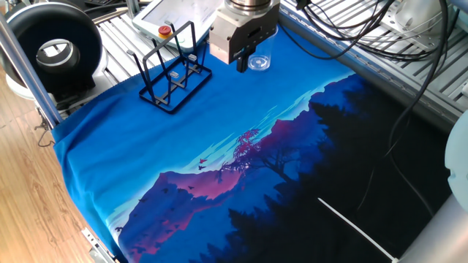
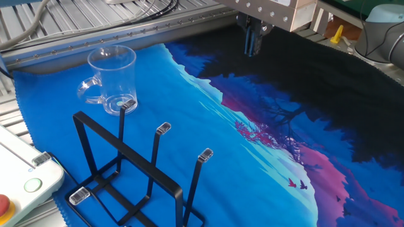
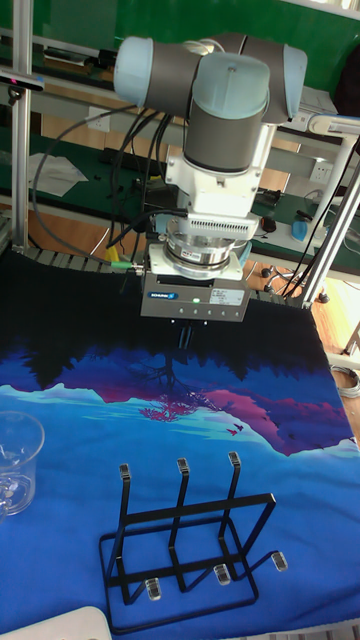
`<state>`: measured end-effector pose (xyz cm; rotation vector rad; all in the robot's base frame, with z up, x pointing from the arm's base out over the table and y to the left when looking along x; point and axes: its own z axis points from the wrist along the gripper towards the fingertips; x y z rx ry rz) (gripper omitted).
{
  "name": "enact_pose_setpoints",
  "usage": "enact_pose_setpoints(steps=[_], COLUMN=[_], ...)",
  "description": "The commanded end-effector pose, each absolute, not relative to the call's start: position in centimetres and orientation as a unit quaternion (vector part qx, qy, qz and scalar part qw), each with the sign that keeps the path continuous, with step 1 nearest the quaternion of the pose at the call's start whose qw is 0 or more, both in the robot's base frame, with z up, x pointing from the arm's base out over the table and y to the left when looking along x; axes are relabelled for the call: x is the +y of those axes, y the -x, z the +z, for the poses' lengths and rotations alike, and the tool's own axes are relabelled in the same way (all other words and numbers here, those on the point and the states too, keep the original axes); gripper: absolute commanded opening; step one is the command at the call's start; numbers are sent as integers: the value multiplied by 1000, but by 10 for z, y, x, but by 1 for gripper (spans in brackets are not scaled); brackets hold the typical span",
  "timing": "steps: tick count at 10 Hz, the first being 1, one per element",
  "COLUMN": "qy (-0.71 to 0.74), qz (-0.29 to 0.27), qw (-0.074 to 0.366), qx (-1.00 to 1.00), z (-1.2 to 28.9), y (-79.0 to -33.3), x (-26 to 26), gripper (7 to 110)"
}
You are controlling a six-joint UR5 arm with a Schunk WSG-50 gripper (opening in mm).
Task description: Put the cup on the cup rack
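Claw shut and empty above the tabletop; cup standing on the cloth, off the rack.

One fixed view: we see the claw [image 1: 243,64] hanging over the blue end of the printed cloth [image 1: 219,153], fingers pressed together with nothing between them; the cup [image 1: 259,58] stands upright just behind it, and the cup rack [image 1: 170,69] sits near, to its left. The other fixed view: we find the clear cup [image 2: 112,78] upright on the cloth, handle toward the left, beside the rack's [image 2: 129,170] upright prongs and not on them; the claw [image 2: 252,41] hangs well apart over the dark part of the print, fingers closed. Tall fixed view: the arm [image 3: 225,120] points straight down, claw fingers [image 3: 183,339] a thin dark pair; the cup [image 3: 17,460] shows at the left edge, the rack [image 3: 185,545] in front.
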<state>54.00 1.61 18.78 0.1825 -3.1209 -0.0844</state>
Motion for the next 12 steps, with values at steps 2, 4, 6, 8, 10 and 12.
enact_pose_setpoints(steps=[2, 4, 6, 8, 10, 12], qy=[-59, -62, -61, -58, -57, -62], qz=[-44, -41, -39, -42, -43, -42], qw=[-1, -2, -4, -6, -5, -5], qx=[-997, -997, -997, -997, -997, -997], z=[188, 188, 187, 188, 187, 185], y=[-543, -544, -545, -546, -545, -544], x=[22, 21, 21, 22, 22, 19], gripper=[7, 7, 7, 7, 7, 7])
